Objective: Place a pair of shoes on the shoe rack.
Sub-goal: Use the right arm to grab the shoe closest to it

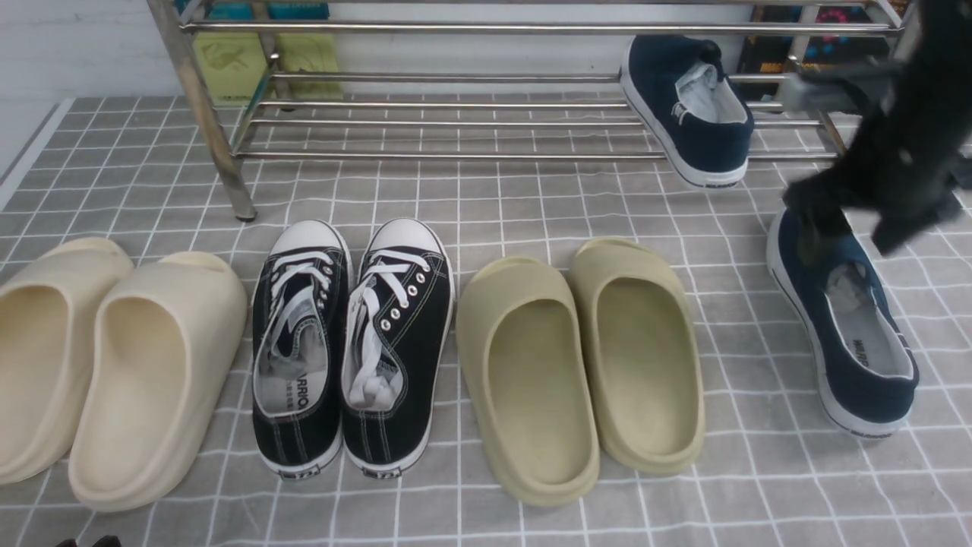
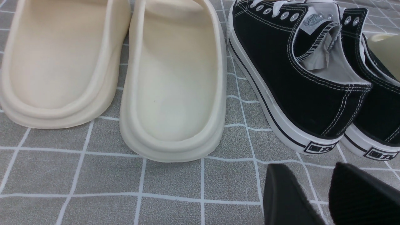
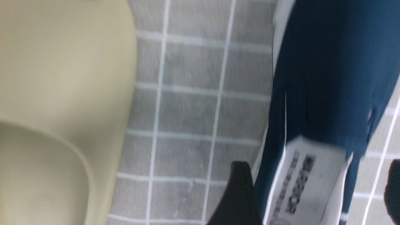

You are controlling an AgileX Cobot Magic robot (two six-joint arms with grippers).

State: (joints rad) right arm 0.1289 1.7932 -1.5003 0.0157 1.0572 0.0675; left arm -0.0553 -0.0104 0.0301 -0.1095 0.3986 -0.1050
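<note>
The silver shoe rack (image 1: pixel 456 29) stands at the back. One navy sneaker (image 1: pixel 687 114) lies on its lower shelf at the right end, with its heel jutting over the front bar. The other navy sneaker (image 1: pixel 850 327) lies on the mat at the far right, heel toward me. My right gripper (image 1: pixel 850 228) hovers over that sneaker's front half. In the right wrist view the right gripper (image 3: pixel 317 164) is open, with one finger on each side of the sneaker (image 3: pixel 328 78). My left gripper (image 2: pixel 307 165) is open and empty, low over the mat behind the black sneakers' heels.
Cream slides (image 1: pixel 99 357) lie at the left. Black lace-up sneakers (image 1: pixel 349 342) sit left of centre and olive slides (image 1: pixel 577 357) right of centre, all in a row on the grey checked mat (image 1: pixel 531 197). The olive slide (image 3: pixel 56 93) lies near the navy sneaker.
</note>
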